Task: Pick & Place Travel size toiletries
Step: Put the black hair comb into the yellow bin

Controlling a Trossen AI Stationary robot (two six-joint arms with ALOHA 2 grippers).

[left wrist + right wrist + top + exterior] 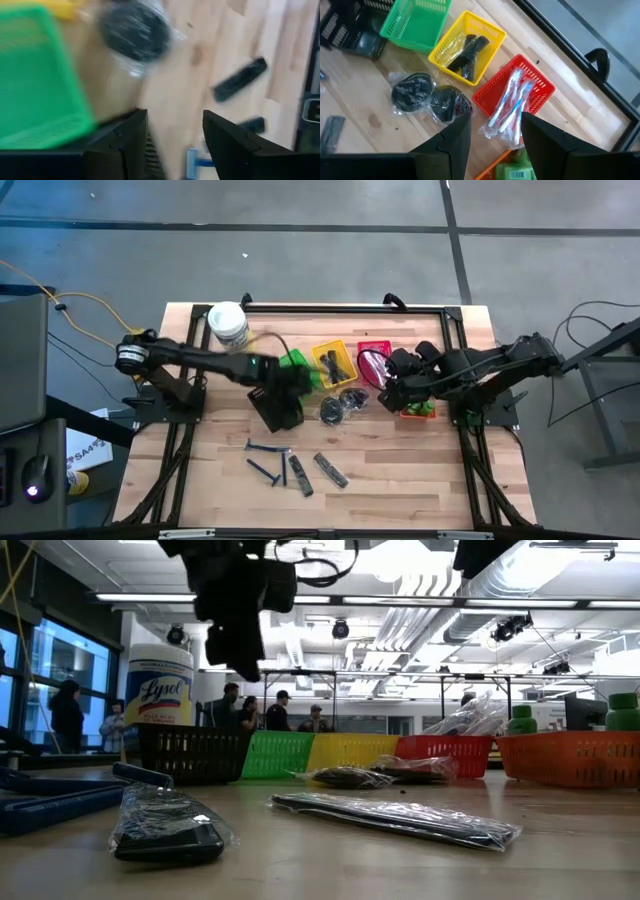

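The travel size toiletries are scattered across the table. Three dark blue razors (266,459) and two dark grey strips (316,472) lie near the front, and two bagged dark round pieces (340,406) lie mid-table. Dark pieces fill the yellow basket (335,363), clear-white packets (510,102) the red basket (373,358), and green bottles (521,720) the orange basket (420,411). My left gripper (175,145) is open and holds nothing, above the black basket (280,410). My right gripper (495,137) hangs open over the red and orange baskets.
A large white tub (228,325) with a yellow label stands at the far left. The green basket (415,22) sits between the black and yellow ones. A black frame rail (345,308) runs along the table's far edge. Bare wood shows at the front right (430,480).
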